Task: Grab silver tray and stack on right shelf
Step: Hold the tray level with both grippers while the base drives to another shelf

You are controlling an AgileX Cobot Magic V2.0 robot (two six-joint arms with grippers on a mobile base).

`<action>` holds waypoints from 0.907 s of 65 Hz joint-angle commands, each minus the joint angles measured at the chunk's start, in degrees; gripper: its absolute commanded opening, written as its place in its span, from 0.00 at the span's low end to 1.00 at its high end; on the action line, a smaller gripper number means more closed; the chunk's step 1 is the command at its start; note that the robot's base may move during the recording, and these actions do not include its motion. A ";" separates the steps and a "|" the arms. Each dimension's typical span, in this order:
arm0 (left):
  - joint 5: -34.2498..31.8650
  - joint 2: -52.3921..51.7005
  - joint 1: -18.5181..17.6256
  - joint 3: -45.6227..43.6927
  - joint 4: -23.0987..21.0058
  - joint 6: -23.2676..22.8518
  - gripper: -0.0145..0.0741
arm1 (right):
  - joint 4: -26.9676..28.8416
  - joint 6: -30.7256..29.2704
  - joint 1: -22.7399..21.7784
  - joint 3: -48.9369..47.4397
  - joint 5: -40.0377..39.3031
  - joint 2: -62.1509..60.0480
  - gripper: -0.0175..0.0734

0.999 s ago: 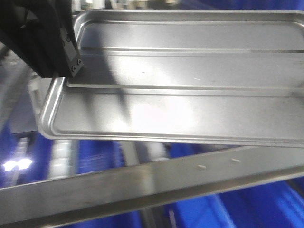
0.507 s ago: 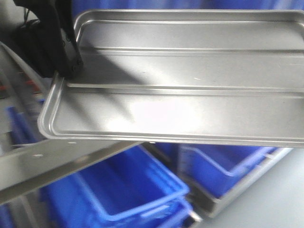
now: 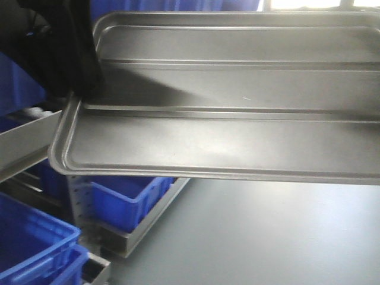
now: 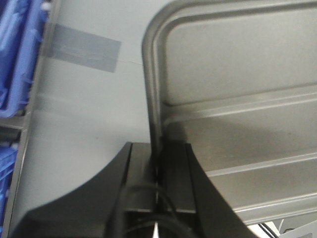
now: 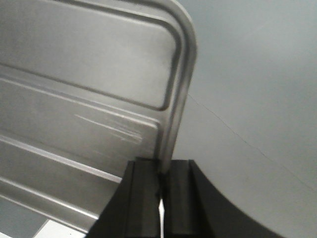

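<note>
In the front view the left gripper (image 3: 83, 77) sits at the same spot on the silver tray (image 3: 237, 130) as a second ago, in the upper left of the frame, and the tray keeps the same level pose. What has changed is everything behind it. The broad steel rail that ran under the tray's near edge has slid away to the left; only a short piece of steel rail (image 3: 24, 142) now shows at the left edge, with blue bins (image 3: 124, 196) and bare grey floor (image 3: 267, 237) below. That looks like the base turning with the tray held up, so the carry is under way and nothing is stacked yet. Whether that rail belongs to the right shelf cannot be told here.

In the left wrist view the left gripper (image 4: 157, 158) has its jaws nearly closed, pinching the raised rim of the tray's short side. The right gripper (image 5: 161, 171) does the same on the opposite short rim, just below a rounded corner. The tray hangs between the two grippers above the floor, touching nothing else.
</note>
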 commanded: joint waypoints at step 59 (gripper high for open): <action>2.08 -1.85 -0.48 -1.69 2.76 1.49 0.06 | -3.11 -1.56 -0.06 -1.55 -1.73 -0.82 0.25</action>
